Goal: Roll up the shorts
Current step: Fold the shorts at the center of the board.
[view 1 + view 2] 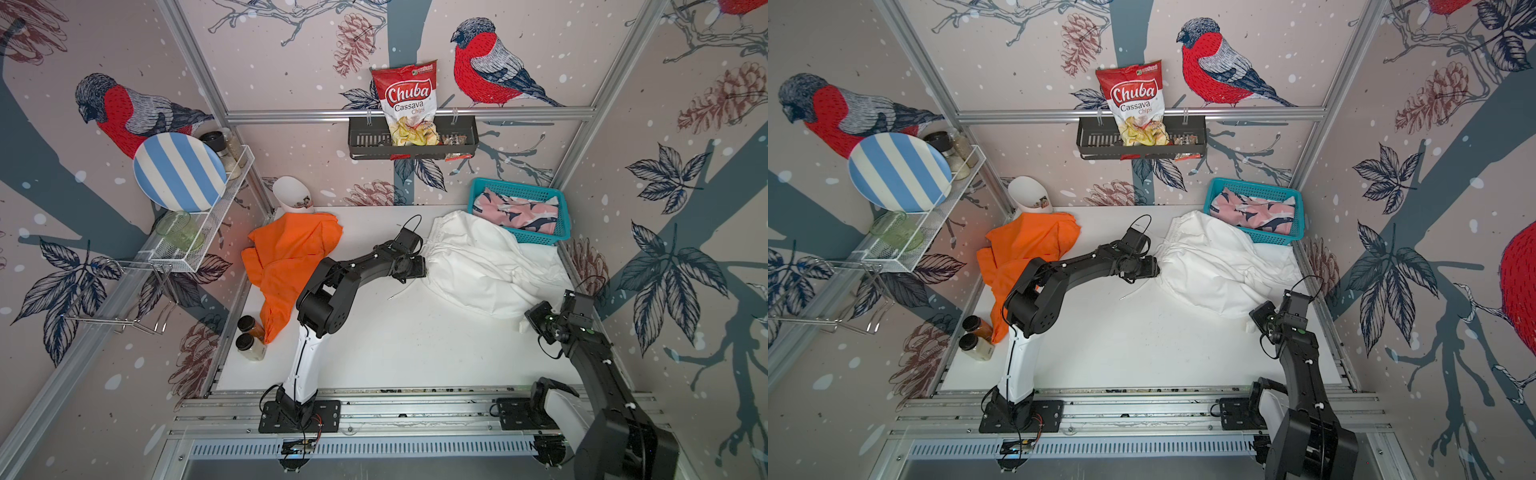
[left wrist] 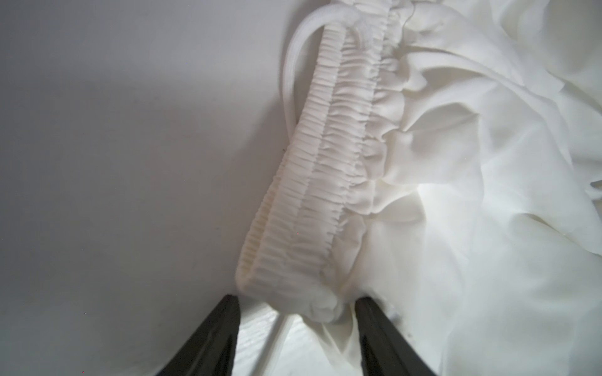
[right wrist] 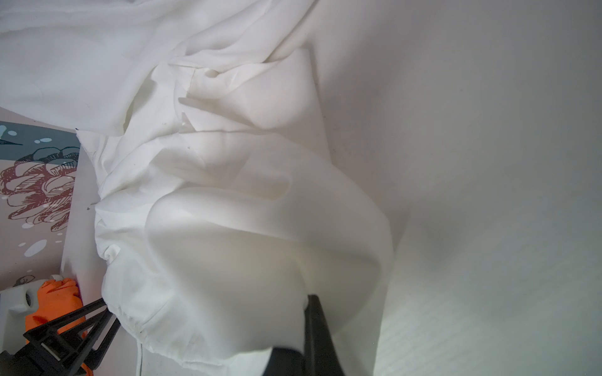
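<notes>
Inspecting from the near edge outward: the right hand, at about 4 o'clock on the white bench, is pinched fully together on a leg corner of the plain white cloth shorts. The right wrist view shows fabric draped over one finger, with the other in plain view. Its arm comes up along the right edge, wrist turned inward toward the cloth.

The garment lies crumpled at 2 o'clock, not yet rolled. At its 9 o'clock end the left hand stands moderately wide, fingers straddling the end of the gathered elastic waistband without clamping it. That arm reaches low and long from 7 o'clock. The white drawstring trails loose on the bench just beside it.

Judgement: holds at opposite ends serve to draw the cloth flat before rolling.

The bright orange cloth shorts lie heaped at 10 o'clock, untouched. The pink shark-print shorts sit bundled in the teal plastic basket at 1 o'clock.
</notes>
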Tool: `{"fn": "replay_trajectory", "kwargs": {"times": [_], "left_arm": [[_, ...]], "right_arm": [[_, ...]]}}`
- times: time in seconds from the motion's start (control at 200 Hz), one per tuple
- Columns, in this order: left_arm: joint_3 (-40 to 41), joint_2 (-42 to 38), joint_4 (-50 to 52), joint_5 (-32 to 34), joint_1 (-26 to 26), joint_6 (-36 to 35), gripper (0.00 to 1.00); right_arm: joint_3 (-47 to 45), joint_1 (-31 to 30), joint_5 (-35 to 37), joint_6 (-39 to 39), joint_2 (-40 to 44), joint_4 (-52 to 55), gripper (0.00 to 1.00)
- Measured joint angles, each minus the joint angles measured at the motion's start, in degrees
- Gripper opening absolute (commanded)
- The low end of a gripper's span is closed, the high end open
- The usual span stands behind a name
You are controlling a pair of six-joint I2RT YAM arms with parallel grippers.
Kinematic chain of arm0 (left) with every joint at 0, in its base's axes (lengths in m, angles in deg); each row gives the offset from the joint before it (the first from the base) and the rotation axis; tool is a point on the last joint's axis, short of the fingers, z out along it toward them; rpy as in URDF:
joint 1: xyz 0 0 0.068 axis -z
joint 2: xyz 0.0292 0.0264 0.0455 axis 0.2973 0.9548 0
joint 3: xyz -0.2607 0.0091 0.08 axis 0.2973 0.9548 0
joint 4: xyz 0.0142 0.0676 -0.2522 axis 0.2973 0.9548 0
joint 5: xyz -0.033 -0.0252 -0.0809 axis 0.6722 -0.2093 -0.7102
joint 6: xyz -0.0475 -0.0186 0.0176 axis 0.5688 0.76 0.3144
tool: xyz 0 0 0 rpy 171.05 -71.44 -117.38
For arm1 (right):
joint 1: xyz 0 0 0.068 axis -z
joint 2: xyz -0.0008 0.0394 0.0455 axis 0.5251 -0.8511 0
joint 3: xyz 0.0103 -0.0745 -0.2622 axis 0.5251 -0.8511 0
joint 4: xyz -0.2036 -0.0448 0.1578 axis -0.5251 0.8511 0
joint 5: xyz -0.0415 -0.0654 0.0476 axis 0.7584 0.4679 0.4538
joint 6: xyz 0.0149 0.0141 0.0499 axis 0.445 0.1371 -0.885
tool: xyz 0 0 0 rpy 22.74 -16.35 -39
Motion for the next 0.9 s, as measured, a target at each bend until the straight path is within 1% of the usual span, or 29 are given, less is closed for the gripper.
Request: {"fn": "replay_trajectory", "kwargs": {"times": [0.035, 0.11, 0.19, 0.29, 0.42, 0.575, 0.73, 0.765, 0.795, 0.9], "left_arm": [[0.0, 0.0, -0.2, 0.2, -0.1, 0.0, 0.62], [0.7, -0.2, -1.4, 0.3, -0.6, 0.5, 0.57], [1.7, -0.6, -2.3, 0.3, -1.3, 1.0, 0.57], [3.4, -2.0, -2.8, 0.3, -1.6, 1.9, 0.6], [3.0, -2.4, -2.1, 0.3, -1.8, 2.1, 0.63], [1.4, -0.9, -1.9, 0.1, -1.8, 2.4, 0.64], [-0.2, 1.0, -3.8, -0.2, -1.8, 2.2, 0.65], [-0.7, 1.6, -4.4, -0.4, -1.8, 2.2, 0.62], [-1.1, 2.1, -5.1, -0.6, -1.8, 1.9, 0.58], [-2.4, 3.8, -6.6, -1.0, -1.8, 1.6, 0.35]], "right_arm": [[0.0, 0.0, 0.0, 0.0, 0.0, -0.2, 0.0], [0.0, 0.0, -0.1, 0.0, 0.0, -0.4, 0.0], [-0.1, -0.1, -0.2, 0.0, 0.0, -0.7, 0.0], [-0.1, -0.2, -0.4, 0.0, 0.0, -1.0, 0.0], [-0.1, -0.2, -0.4, 0.0, 0.0, -1.2, 0.0], [-0.1, -0.3, -0.4, 0.0, 0.1, -1.2, 0.0], [-0.3, -0.3, -0.4, 0.0, 0.1, -1.4, 0.0], [-0.3, -0.3, -0.4, 0.0, 0.1, -1.4, 0.0], [-0.4, -0.3, -0.4, 0.0, 0.1, -1.4, 0.0], [-0.4, -0.3, -0.4, 0.0, 0.1, -1.4, 0.0]]}}
